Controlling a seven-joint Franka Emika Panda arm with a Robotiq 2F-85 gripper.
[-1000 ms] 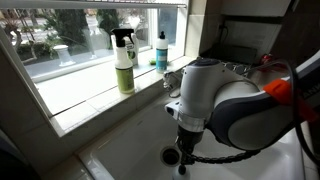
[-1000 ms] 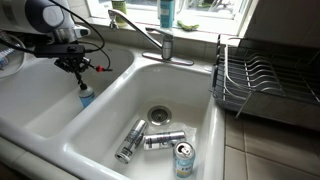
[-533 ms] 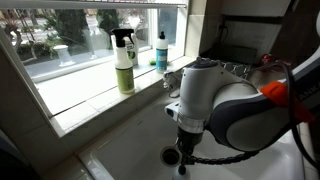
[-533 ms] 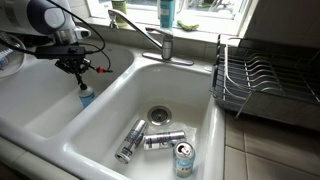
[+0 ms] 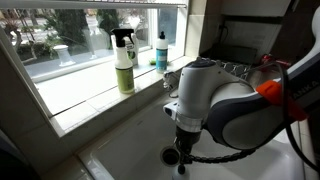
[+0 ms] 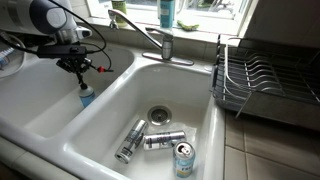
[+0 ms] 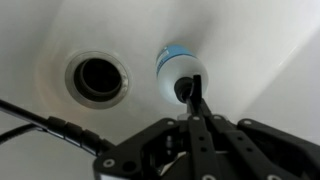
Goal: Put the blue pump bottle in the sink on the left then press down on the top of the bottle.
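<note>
Since the bottle already stands where the task wants it, step in hand: we judge it to be the press on the pump top.
Blue pump bottle (image 6: 86, 97): upright on the floor of the left basin (image 6: 45, 108), just beside the drain (image 7: 98, 78), seen from above in the wrist view; we take its upright stance as what makes a straight downward push possible.
Gripper (image 6: 78, 73): directly over the bottle, fingers (image 7: 196, 95) brought together to a single narrow tip at the pump head, holding nothing; we read the closed fingers as a pressing tool, not a grasp.
Contact: tip and pump head appear to meet; how far the pump is pushed down, we cannot tell.
Arm (image 5: 215, 100): bent over the sink, wrist pointing down.
Right basin (image 6: 195, 100): three cans (image 6: 130, 138), well apart from the work.
</note>
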